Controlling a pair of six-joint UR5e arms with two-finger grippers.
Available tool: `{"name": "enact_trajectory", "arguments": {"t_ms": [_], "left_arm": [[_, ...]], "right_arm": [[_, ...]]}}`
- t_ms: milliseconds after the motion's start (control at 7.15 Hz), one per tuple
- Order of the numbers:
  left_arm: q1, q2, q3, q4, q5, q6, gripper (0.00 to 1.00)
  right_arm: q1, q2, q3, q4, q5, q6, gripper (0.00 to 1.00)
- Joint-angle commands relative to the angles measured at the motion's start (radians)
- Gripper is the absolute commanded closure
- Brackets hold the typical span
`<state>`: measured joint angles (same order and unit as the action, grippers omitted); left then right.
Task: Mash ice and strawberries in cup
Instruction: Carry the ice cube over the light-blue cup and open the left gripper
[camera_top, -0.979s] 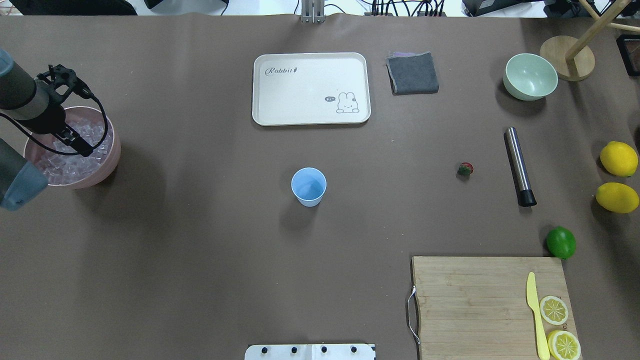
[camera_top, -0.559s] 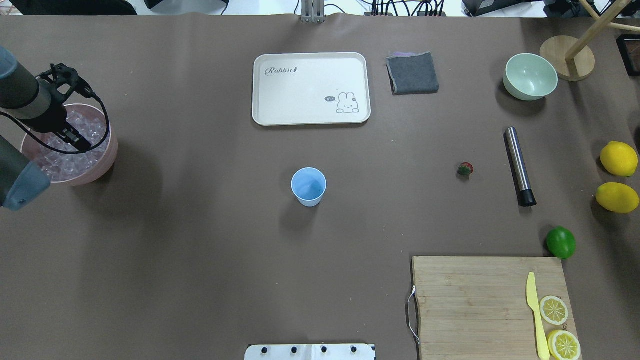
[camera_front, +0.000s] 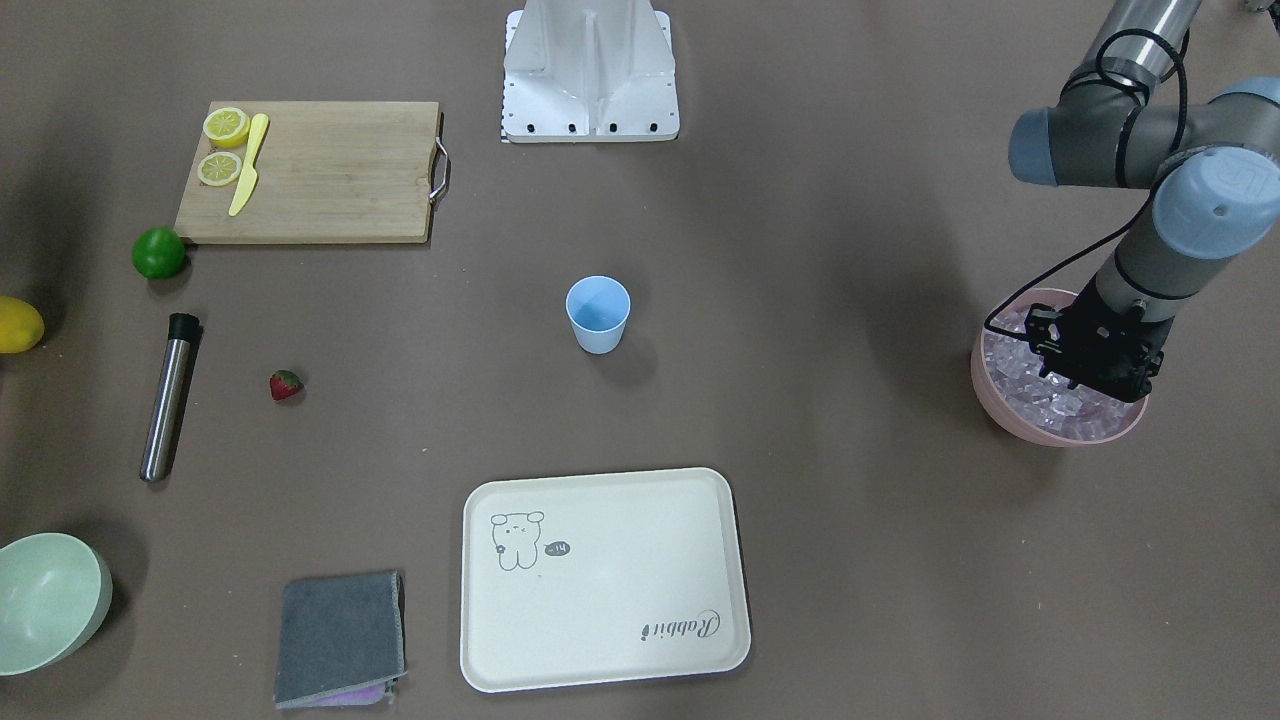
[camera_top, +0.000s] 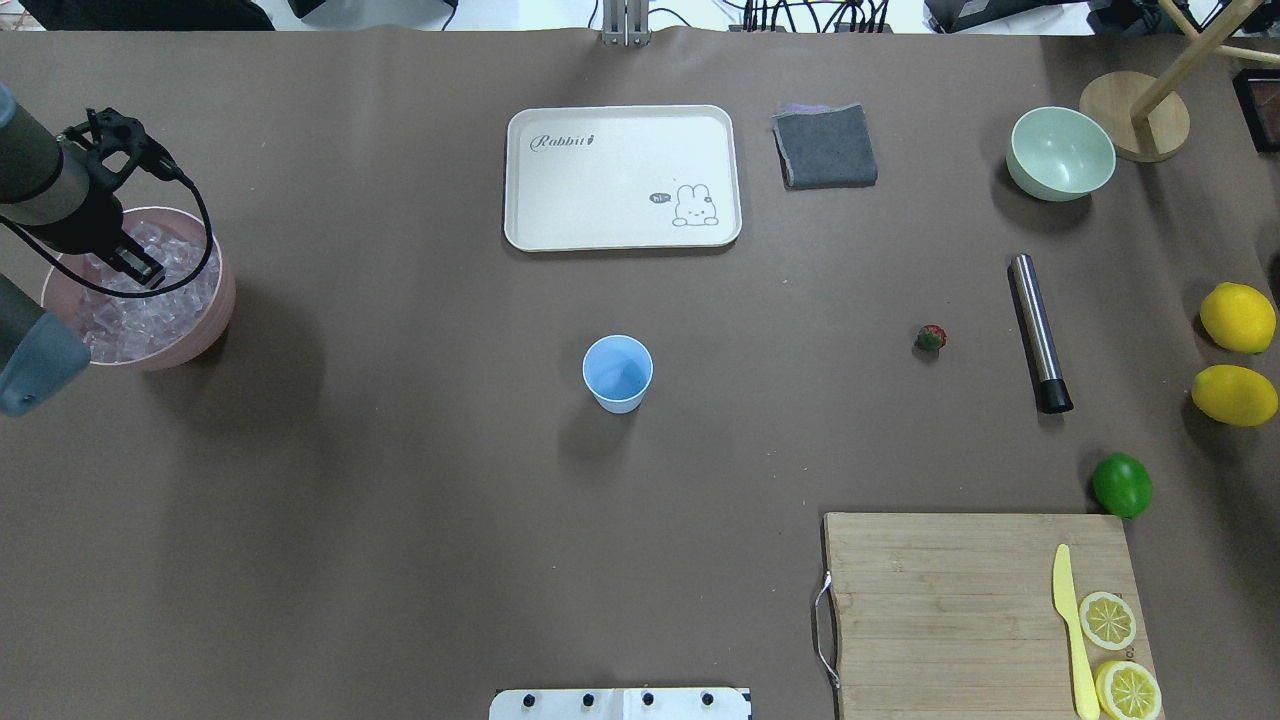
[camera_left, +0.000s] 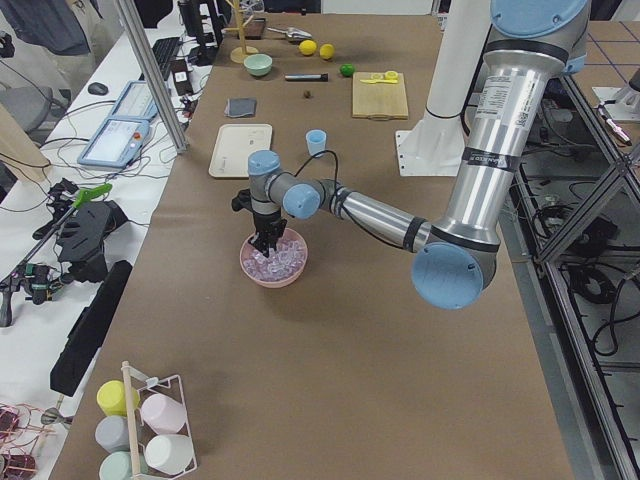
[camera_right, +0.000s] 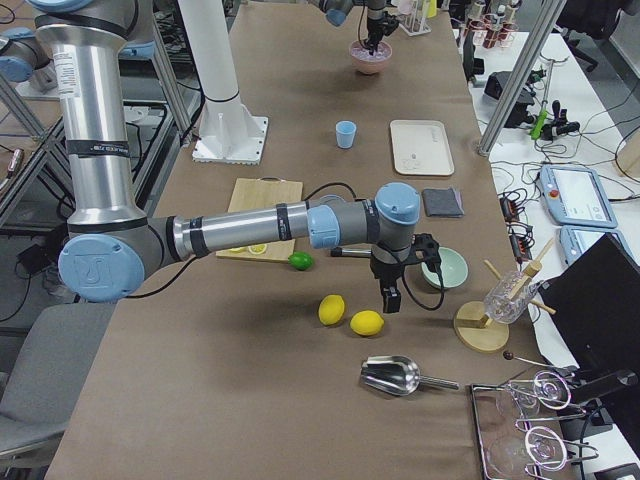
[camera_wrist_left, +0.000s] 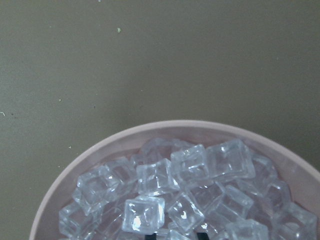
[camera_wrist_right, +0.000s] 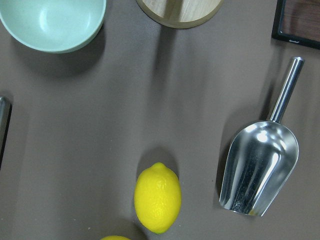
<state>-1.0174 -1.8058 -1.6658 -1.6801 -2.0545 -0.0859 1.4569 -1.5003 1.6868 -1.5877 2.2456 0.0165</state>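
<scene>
The light blue cup (camera_top: 618, 372) stands upright mid-table, and I see nothing inside it. A small red strawberry (camera_top: 930, 338) lies to its right on the table. The ice (camera_top: 150, 305) fills a pink bowl (camera_top: 224, 305) at the far left. My left gripper (camera_top: 143, 268) points down over the ice at the bowl's back. The left wrist view shows only two dark tips at the bottom edge among the ice cubes (camera_wrist_left: 190, 185), so I cannot tell its state. My right gripper (camera_right: 389, 298) hangs over the table's right end by the lemons, empty but seen only from the side, so I cannot tell whether it is open.
A steel cylinder with a black end (camera_top: 1038, 332) lies right of the strawberry. A white tray (camera_top: 622, 176), a grey cloth (camera_top: 825, 146) and a pale green bowl (camera_top: 1060, 152) sit at the back. Two lemons (camera_top: 1237, 317), a lime (camera_top: 1121, 485), a cutting board (camera_top: 960, 610) and a metal scoop (camera_wrist_right: 260, 170) are at the right.
My left gripper has risen slightly, still over the ice in the bowl. The pink bowl has shifted slightly left.
</scene>
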Motion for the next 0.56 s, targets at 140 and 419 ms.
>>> {"name": "enact_trajectory", "arguments": {"t_ms": [140,419], "left_arm": [[-0.094,-0.013,-0.040,0.022,-0.127,0.002,1.00],[-0.099,-0.079,-0.038,0.013,-0.167,-0.018,1.00]], "right_arm": [[0.000,0.000,-0.001,-0.002,0.002,0.000,0.00],[0.000,-0.001,-0.001,-0.003,0.003,0.000,0.00]]}}
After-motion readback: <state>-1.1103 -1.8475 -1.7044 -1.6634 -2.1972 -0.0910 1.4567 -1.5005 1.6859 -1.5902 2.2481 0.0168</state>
